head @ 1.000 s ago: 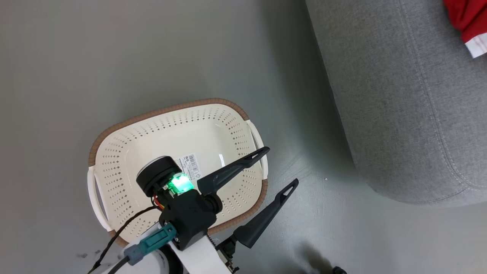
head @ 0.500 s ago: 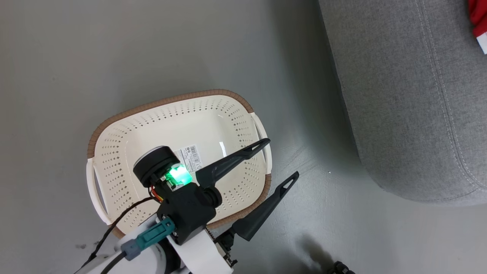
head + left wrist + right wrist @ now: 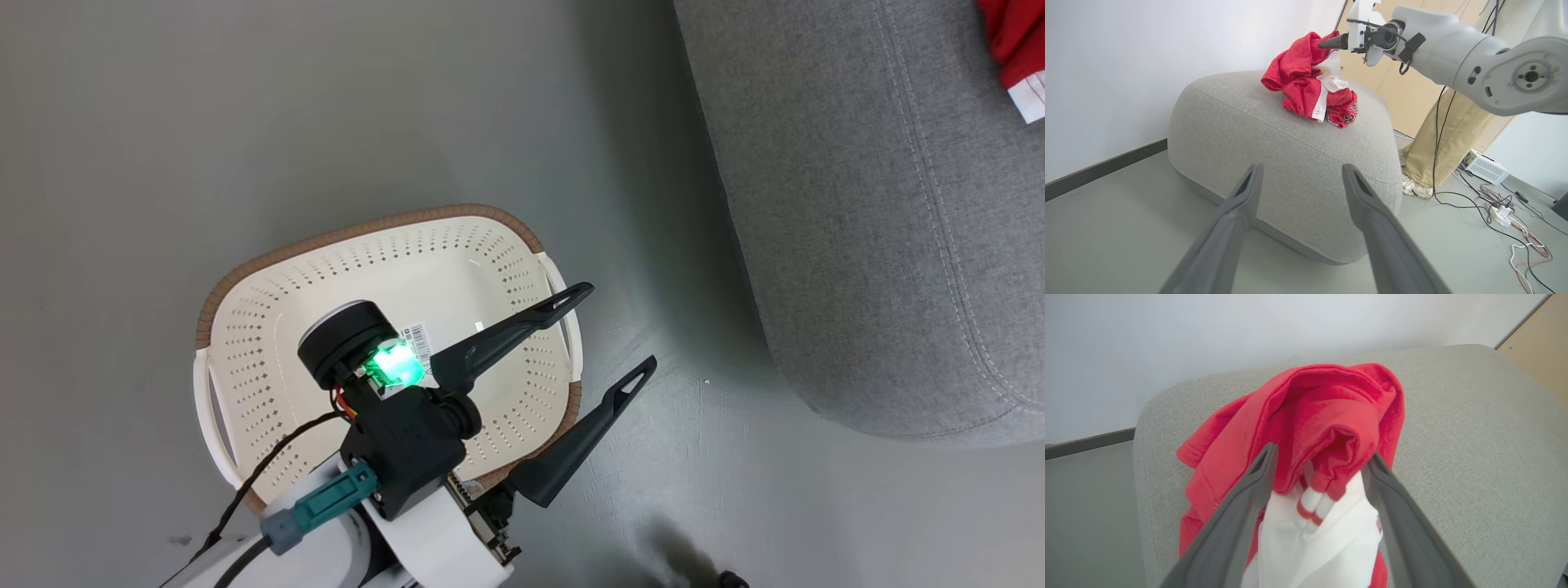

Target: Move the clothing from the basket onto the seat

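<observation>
The right tool (image 3: 1322,451) stands spread around the bunched red clothing (image 3: 1306,400) on the grey seat (image 3: 1457,416).

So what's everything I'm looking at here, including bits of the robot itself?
floor: one, grey, beneath everything
seat: one, grey, on the floor
clothing: one crumpled heap, red with white, on top of the seat
basket: one, cream with brown rim, on the floor left of the seat, no clothing in it
cables: several, dark and pale, on the floor past the seat
box: one, white, beside the cables
left gripper: one, dark, open, over the basket's right edge
right gripper: one, dark, open, a finger either side of the clothing
</observation>
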### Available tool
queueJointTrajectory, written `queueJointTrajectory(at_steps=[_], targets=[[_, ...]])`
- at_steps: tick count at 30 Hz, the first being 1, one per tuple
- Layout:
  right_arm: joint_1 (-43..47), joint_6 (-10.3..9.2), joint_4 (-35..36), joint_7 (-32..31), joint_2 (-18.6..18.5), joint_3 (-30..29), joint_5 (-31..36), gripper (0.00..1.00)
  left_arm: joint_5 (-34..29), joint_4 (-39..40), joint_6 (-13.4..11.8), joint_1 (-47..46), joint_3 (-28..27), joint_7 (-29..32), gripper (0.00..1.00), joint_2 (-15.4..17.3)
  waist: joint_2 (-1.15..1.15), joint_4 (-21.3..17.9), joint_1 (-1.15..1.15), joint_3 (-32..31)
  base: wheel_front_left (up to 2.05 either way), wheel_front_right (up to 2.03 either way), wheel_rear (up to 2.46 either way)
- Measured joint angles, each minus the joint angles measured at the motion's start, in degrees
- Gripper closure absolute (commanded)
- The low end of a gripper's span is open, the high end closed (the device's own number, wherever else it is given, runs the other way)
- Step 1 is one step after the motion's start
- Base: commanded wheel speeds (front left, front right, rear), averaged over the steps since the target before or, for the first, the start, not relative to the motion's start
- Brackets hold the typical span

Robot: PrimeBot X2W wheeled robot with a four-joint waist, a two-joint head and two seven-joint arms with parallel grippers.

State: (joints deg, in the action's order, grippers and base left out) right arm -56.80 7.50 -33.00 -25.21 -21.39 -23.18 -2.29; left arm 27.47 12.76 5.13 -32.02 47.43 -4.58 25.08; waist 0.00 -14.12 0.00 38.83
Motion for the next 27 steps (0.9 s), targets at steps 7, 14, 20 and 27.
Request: queueJointTrajectory(at_steps=[7, 14, 20, 27], targets=[[-1.1, 0.01, 1.5, -0.5, -0.5, 0.5, 1.0, 0.00, 0.0, -1.7, 0.0, -0.1, 0.1, -1.7, 0.00, -0.9, 0.00, 0.1, 0.00, -1.5, 0.00, 0.00, 0.00], [-2.4, 0.00, 2.1, -0.6, -1.0, 1.7, 2.4, 0.00, 0.3, -4.0, 0.5, -0.7, 0.2, -4.1, 0.00, -2.2, 0.00, 0.7, 0.00, -4.0, 0.00, 0.00, 0.00], [-2.7, 0.00, 2.2, -0.6, -1.5, 3.1, 3.0, 0.00, 0.6, -5.8, 0.5, -0.7, 0.4, -5.6, 0.00, -2.9, 0.00, 1.4, 0.00, -6.4, 0.00, 0.00, 0.00], [-3.1, 0.00, 2.4, -0.1, -1.8, 4.5, 3.9, 0.00, 1.1, -7.2, 0.7, -0.5, 0.5, -6.6, 0.00, -3.4, 0.00, 2.5, 0.00, -9.4, 0.00, 0.00, 0.00]])
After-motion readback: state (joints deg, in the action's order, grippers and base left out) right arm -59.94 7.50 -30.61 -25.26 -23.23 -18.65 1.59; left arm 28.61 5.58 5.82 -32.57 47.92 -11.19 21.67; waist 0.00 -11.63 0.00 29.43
